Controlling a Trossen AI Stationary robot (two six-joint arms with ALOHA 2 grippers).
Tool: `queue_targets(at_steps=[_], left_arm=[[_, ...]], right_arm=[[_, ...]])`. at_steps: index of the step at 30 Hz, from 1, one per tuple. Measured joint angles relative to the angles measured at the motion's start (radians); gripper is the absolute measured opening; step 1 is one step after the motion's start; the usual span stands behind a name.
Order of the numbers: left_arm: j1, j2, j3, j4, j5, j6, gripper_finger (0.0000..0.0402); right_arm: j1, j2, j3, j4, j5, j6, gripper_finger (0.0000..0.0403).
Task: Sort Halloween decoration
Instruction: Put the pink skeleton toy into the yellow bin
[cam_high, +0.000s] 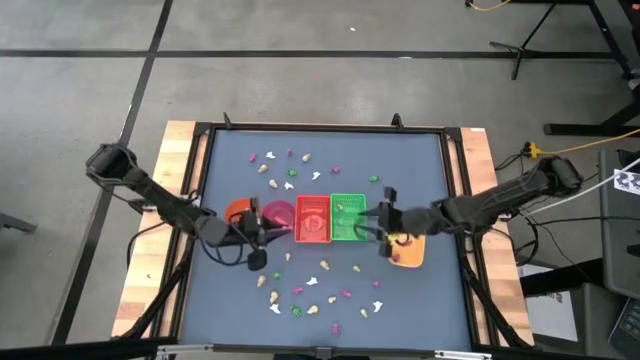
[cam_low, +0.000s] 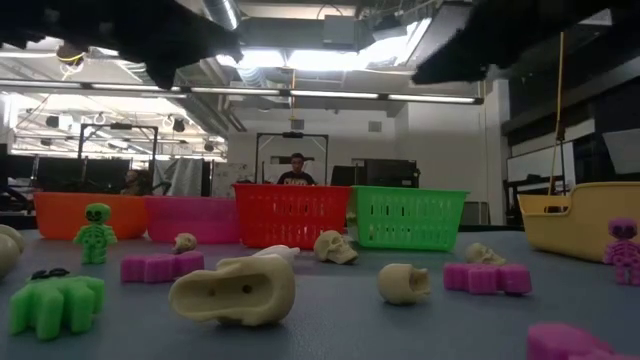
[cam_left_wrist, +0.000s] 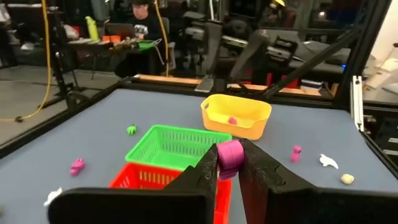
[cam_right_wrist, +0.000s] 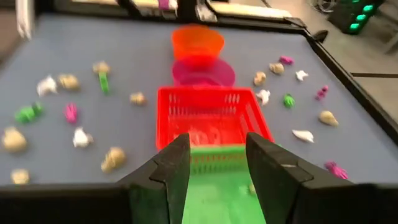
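Note:
Many tiny Halloween trinkets in pink, green, white and cream lie scattered on the blue-grey mat, one group toward the far edge (cam_high: 290, 165) and one toward the near edge (cam_high: 320, 295). The low view shows a cream skull piece (cam_low: 233, 290) and a green skeleton (cam_low: 95, 232) up close. My left gripper (cam_high: 262, 232) (cam_left_wrist: 227, 160) is raised by the pink bowl (cam_high: 277, 213) and is shut on a magenta trinket (cam_left_wrist: 231, 154). My right gripper (cam_high: 383, 228) (cam_right_wrist: 217, 152) hangs open and empty over the right end of the green basket (cam_high: 347, 217). My left gripper pinches the magenta trinket's lower part (cam_left_wrist: 229, 167) between its two fingertips, and the rounded top sticks up above them. The fingers run about level, coming from the table's left. The trinket is lifted clear of the mat, with the red basket (cam_left_wrist: 149, 177) beyond it.
A row crosses the mat's middle: orange bowl (cam_high: 238, 210), pink bowl, red basket (cam_high: 313, 218), green basket. A yellow tray (cam_high: 407, 250) with a pink piece inside (cam_left_wrist: 232, 121) stands near right. A black frame (cam_high: 452, 180) edges the mat. People sit beyond the table (cam_low: 296, 172).

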Motion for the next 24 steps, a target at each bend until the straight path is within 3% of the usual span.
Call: queue_targets(at_steps=[6, 10, 16, 24], left_arm=[[0.071, 0.0, 0.0, 0.017, 0.07, 0.004, 0.0028], [0.106, 0.001, 0.0, 0.047, 0.123, 0.003, 0.0027], [0.143, 0.002, 0.0, 0.089, 0.165, 0.003, 0.0028], [0.192, 0.002, 0.0, 0.148, 0.178, 0.003, 0.0028]], right_arm=[[-0.154, 0.031, 0.0, 0.163, -0.29, 0.0, 0.0156], [-0.225, 0.104, 0.0, 0.308, -0.41, 0.0, 0.0156], [-0.281, 0.242, 0.0, 0.542, -0.506, 0.0, 0.0156], [-0.291, 0.4, 0.023, 0.807, -0.529, 0.0, 0.0156]])
